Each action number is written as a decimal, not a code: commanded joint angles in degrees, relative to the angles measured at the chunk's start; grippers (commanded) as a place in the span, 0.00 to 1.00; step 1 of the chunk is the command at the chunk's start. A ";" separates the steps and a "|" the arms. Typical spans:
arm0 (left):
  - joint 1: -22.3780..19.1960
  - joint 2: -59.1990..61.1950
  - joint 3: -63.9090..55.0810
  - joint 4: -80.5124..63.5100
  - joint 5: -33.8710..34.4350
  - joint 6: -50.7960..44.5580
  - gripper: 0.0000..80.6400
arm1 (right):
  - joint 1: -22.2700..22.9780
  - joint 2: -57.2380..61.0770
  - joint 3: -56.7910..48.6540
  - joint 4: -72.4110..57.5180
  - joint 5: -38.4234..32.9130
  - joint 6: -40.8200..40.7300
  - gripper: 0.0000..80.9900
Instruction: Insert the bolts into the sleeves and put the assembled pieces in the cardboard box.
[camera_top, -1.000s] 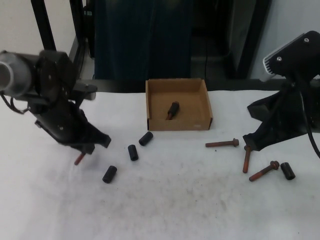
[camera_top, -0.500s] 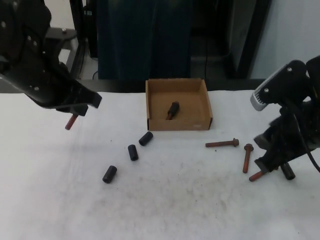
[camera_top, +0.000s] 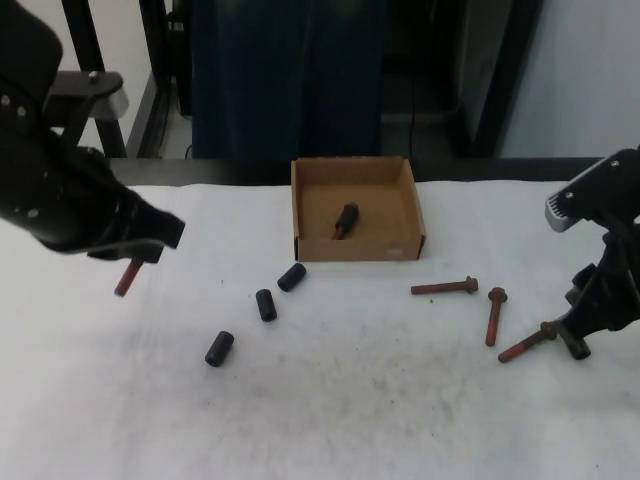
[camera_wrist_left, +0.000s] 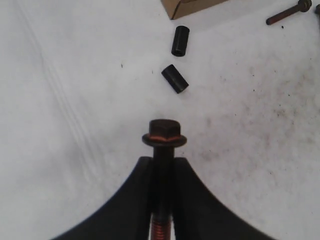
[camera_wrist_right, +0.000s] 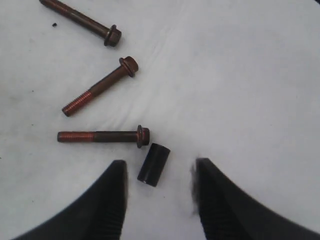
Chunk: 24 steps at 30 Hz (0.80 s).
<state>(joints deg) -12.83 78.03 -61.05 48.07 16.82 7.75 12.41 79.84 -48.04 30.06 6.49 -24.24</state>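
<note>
**Bolt gripped on my left, sleeve between my open fingers on my right**

A scuffed white bench top (camera_top: 350, 420) runs ahead of me to dark frame posts (camera_top: 85, 50) at the back. My left pincer (camera_wrist_left: 163, 162) is clamped on the shank of a rust-brown steel bolt with a flanged hex head (camera_wrist_left: 164, 136). The head sits just past my fingertips, and I hold the bolt clear of the bench at its nine o'clock side.

My right pincer (camera_wrist_right: 159, 169) is at the three o'clock side with its fingers apart. A short black cylindrical sleeve (camera_wrist_right: 153, 164) lies on the bench in the gap between them. Its long axis runs roughly crosswise to the line my fingers close along, so I judge they would meet its round flanks. This arm is by far the nearer to it.

Three loose brown bolts (camera_wrist_right: 100, 136) lie close by. The nearest one's head is just beside the sleeve's end and could be nudged. Three more black sleeves (camera_top: 265, 304) lie between three and five o'clock from my left pincer.

The open brown cardboard box (camera_top: 360, 246) sits at the bench's twelve o'clock. It holds one assembled piece (camera_top: 345, 218).
</note>
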 joint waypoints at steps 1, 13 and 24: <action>-0.42 -2.06 1.92 -0.82 0.45 -0.51 0.01 | -0.95 1.14 0.33 -1.37 -0.04 0.28 0.51; -0.42 -8.68 8.12 -0.88 1.30 -0.51 0.01 | -2.73 6.49 1.10 -2.51 -0.37 3.74 0.51; -0.42 -10.82 9.51 -0.86 1.30 -0.51 0.01 | -2.75 7.49 6.94 -8.57 -0.37 4.82 0.51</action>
<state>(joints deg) -12.99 68.05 -51.54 47.59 17.88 7.75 9.92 87.31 -42.79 24.26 6.38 -19.86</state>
